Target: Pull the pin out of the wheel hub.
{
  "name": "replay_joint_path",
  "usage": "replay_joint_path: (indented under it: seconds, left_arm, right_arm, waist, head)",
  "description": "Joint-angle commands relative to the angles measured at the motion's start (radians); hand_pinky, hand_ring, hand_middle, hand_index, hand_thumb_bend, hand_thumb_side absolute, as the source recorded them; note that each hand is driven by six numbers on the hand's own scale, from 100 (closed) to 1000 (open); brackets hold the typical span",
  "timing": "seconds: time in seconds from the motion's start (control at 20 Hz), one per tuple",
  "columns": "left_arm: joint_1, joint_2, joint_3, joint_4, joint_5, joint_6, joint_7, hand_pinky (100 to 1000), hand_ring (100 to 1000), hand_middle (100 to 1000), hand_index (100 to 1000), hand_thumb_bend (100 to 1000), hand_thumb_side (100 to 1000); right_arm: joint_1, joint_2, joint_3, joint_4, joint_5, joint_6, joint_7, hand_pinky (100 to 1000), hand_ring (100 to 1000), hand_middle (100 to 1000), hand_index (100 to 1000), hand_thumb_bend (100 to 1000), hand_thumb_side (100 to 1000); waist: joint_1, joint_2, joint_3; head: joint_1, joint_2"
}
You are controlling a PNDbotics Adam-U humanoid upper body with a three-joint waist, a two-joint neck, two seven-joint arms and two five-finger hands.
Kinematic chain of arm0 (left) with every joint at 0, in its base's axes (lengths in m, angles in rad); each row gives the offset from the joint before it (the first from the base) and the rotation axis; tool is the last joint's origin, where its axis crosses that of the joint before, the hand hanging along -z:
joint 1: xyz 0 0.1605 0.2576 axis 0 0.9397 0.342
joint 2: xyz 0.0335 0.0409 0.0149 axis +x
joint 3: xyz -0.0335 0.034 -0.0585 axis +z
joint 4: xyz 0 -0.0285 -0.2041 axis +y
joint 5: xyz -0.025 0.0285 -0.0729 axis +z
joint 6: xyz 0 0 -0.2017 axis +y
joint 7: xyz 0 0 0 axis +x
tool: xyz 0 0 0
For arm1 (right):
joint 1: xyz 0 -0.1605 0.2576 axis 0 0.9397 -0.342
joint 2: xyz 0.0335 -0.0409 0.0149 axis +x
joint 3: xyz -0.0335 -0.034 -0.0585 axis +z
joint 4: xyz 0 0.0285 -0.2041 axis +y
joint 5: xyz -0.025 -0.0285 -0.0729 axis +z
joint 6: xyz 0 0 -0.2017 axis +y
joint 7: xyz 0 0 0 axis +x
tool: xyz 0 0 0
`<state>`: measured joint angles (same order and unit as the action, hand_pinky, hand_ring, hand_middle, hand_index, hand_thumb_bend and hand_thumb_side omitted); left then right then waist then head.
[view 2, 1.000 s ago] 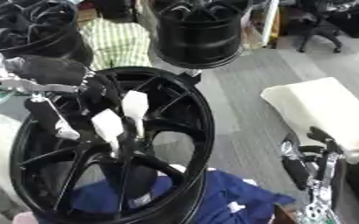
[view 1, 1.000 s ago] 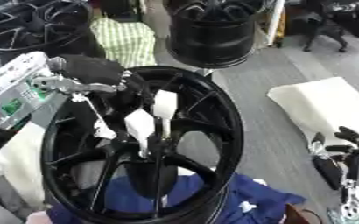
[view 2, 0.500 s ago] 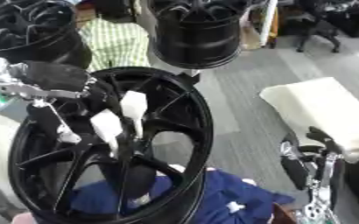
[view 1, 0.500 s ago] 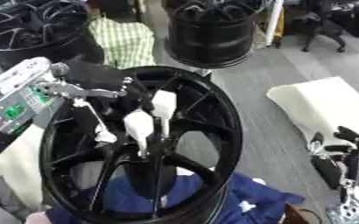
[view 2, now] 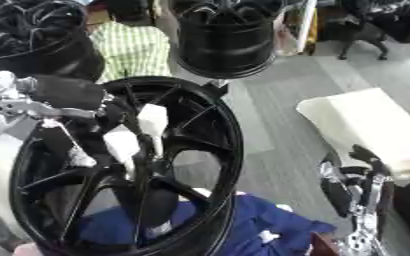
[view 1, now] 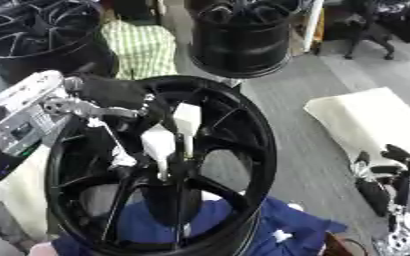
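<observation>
A black spoked wheel hub lies flat above a blue cloth, its spoked face up. My left hand comes in from the left over the rim and reaches among the spokes, down to the hub's centre. Its black wrist lies across the upper left rim. Two white block-headed pegs stand at the centre, and I cannot make out which is the pin. My right hand rests at the lower right, open, fingers up, well away from the wheel.
A second black wheel lies behind, and a third is at the far left beside a green checked cloth. A cream cushion lies on the grey floor to the right. An office chair stands far back.
My left forearm has sunk a little towards the lower left, while the hand stays at the hub's centre. The right hand has not moved.
</observation>
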<state>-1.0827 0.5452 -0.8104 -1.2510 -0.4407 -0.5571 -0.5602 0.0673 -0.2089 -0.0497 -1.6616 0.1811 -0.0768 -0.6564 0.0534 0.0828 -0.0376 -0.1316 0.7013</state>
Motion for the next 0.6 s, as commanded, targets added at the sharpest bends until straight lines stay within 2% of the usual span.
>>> replay_joint_path:
  seconds: [0.05, 0.3, 0.45, 0.55, 0.6]
  left_arm:
    - [-0.015, 0.008, 0.01, 0.009, -0.008, -0.35, -0.347, 663, 538, 671, 845, 273, 281]
    - [-0.013, 0.003, 0.014, 0.021, 0.007, -0.35, -0.347, 646, 516, 569, 778, 205, 228]
    - [-0.012, -0.001, 0.027, 0.031, 0.032, -0.35, -0.347, 627, 492, 516, 730, 108, 181]
    - [-0.014, -0.003, 0.045, 0.041, 0.061, -0.35, -0.347, 615, 477, 488, 704, 100, 157]
    - [-0.014, -0.005, 0.053, 0.047, 0.078, -0.35, -0.347, 604, 468, 469, 686, 100, 177]
  right_arm:
    - [-0.005, -0.023, -0.004, -0.011, 0.002, -0.002, 0.003, 395, 529, 658, 765, 266, 199]
    - [-0.005, -0.023, -0.004, -0.011, 0.002, -0.002, 0.003, 396, 529, 658, 765, 264, 196]
    - [-0.005, -0.022, -0.004, -0.01, 0.001, -0.002, 0.003, 396, 529, 658, 765, 265, 199]
    - [-0.005, -0.022, -0.005, -0.01, 0.001, -0.003, 0.002, 396, 529, 658, 765, 265, 199]
    - [-0.005, -0.021, -0.005, -0.009, 0.001, -0.003, 0.002, 396, 529, 658, 765, 265, 199]
  waist:
    - [-0.003, -0.015, -0.002]
    - [-0.004, -0.014, -0.002]
    - [-0.004, -0.014, -0.003]
    - [-0.004, -0.014, -0.003]
    - [-0.004, -0.014, -0.003]
  head:
    - [-0.003, -0.005]
    - [-0.003, -0.006]
    - [-0.003, -0.007]
    - [-0.004, -0.007]
    - [-0.004, -0.007]
